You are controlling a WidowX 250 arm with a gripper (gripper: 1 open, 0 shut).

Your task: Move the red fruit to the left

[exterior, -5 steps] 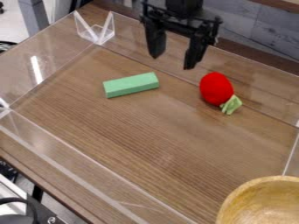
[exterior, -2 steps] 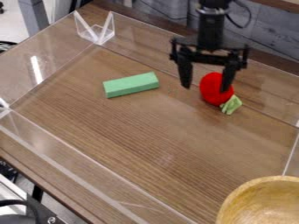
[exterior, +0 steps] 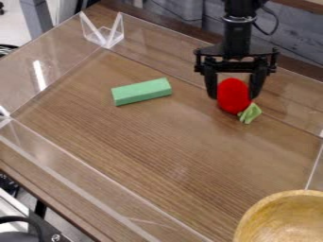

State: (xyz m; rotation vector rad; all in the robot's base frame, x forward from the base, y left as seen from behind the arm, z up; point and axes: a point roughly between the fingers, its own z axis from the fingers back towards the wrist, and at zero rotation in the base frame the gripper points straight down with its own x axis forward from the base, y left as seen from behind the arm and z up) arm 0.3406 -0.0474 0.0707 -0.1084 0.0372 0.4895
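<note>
Since earlier, the end effector point(exterior: 235, 84) has moved over the strawberry point(exterior: 232, 95). Its fingers are spread around the strawberry. Left of the strawberry lies the block point(exterior: 142, 92).

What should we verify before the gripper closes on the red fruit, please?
Gripper open: ok
Red fruit between the fingertips: cannot tell, one view hides the depth
Green block apart from the gripper: ok
Space just left of the fruit, toward the block, free of objects: ok
Fruit already gripped and lifted: not ok, the jaws are open
</note>
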